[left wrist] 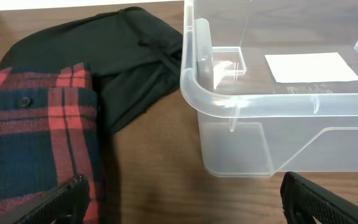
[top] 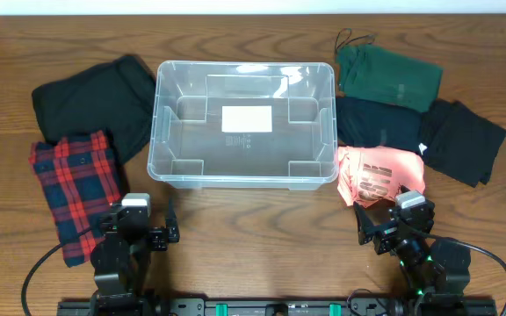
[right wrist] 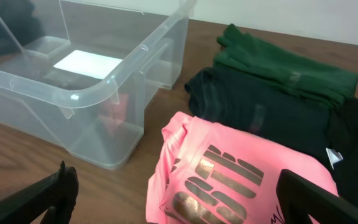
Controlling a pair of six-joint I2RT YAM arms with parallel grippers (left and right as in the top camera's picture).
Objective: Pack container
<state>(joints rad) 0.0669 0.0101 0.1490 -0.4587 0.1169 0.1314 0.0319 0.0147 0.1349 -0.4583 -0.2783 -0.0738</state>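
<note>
On container (top: pixel 240 181) bottom, plain white label (top: pixel 246 118)

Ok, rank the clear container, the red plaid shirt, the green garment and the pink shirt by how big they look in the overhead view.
1. container
2. red plaid shirt
3. green garment and pink shirt: too alike to rank, and the pink one's near edge is partly hidden.

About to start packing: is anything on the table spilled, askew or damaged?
Nothing stands out. The clear bin sits upright and empty, no cracks visible. The plaid shirt and black garment lie folded to its left; the green garment, dark blue garment, pink shirt and black top lie folded to its right, none over its rim.
</note>
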